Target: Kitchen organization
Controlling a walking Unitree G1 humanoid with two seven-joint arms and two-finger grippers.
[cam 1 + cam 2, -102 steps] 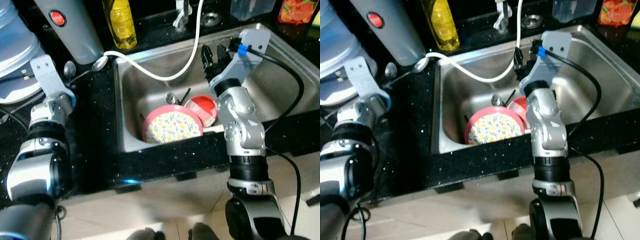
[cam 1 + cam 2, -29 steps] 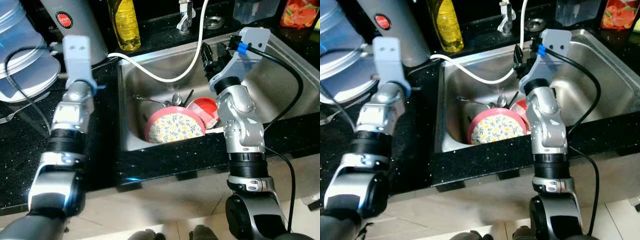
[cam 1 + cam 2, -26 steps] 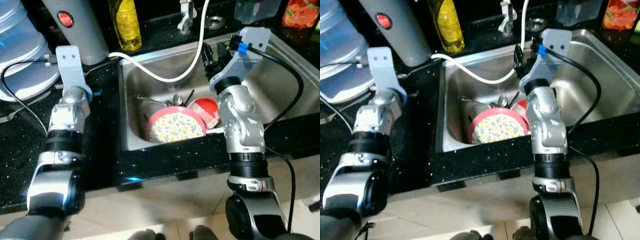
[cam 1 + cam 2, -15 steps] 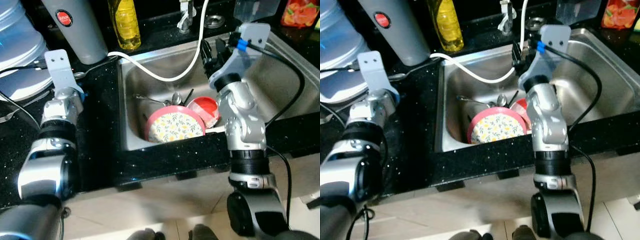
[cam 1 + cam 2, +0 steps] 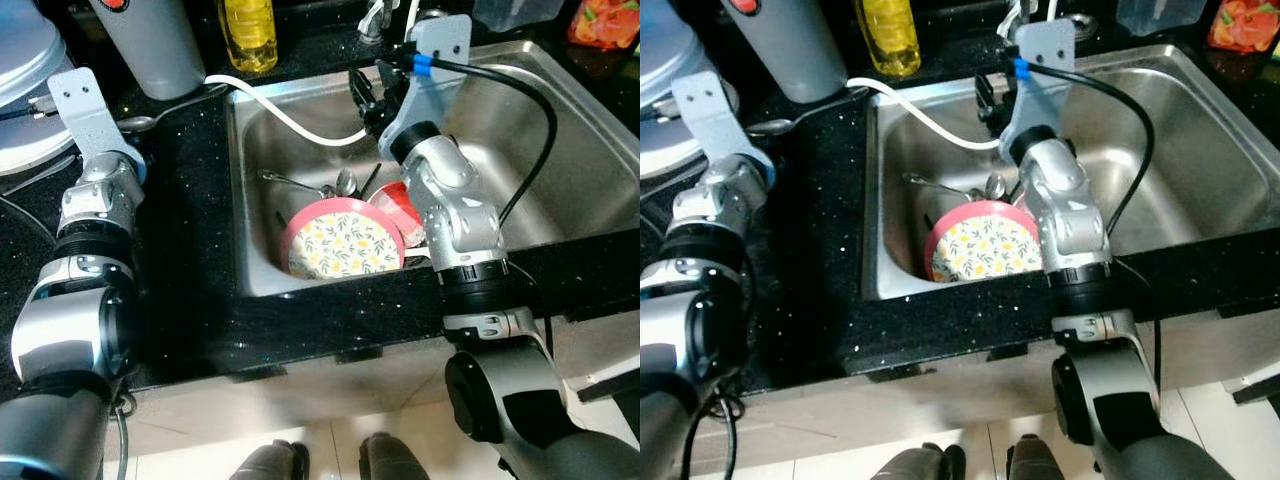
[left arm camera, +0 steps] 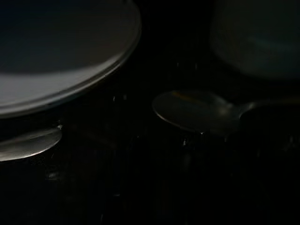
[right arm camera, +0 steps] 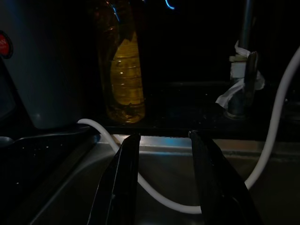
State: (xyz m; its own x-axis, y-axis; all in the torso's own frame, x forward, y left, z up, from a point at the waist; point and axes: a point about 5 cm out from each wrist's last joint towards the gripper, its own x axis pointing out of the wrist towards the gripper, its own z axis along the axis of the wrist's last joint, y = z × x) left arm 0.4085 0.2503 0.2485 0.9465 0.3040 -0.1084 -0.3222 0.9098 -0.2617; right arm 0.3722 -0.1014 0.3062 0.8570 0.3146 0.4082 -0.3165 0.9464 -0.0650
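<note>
A pink-rimmed floral plate (image 5: 342, 244) leans in the steel sink (image 5: 560, 150), with a red bowl (image 5: 398, 205) behind it and spoons (image 5: 340, 183) beside it. My right gripper (image 7: 163, 137) hovers over the sink's back left part, open and holding nothing. It points at a white hose (image 7: 154, 194) and a yellow bottle (image 7: 123, 79). The black fingers (image 5: 362, 92) stand just right of the hose. My left gripper (image 5: 80, 105) hangs over the black counter at the left. A spoon (image 6: 197, 112) lies on the counter in front of it, seen again as the spoon (image 5: 150, 122).
A grey flask (image 5: 150, 45) and the yellow bottle (image 5: 250, 35) stand behind the sink's left corner. A white round rim (image 6: 70, 56) and a second spoon (image 6: 28, 143) lie near the left gripper. The tap (image 7: 243, 61) stands behind the sink. A black cable (image 5: 530, 150) loops from the right wrist.
My right arm has swung left across the sink toward the hose. The left wrist has drifted a little left and back. The head camera has shifted slightly.
</note>
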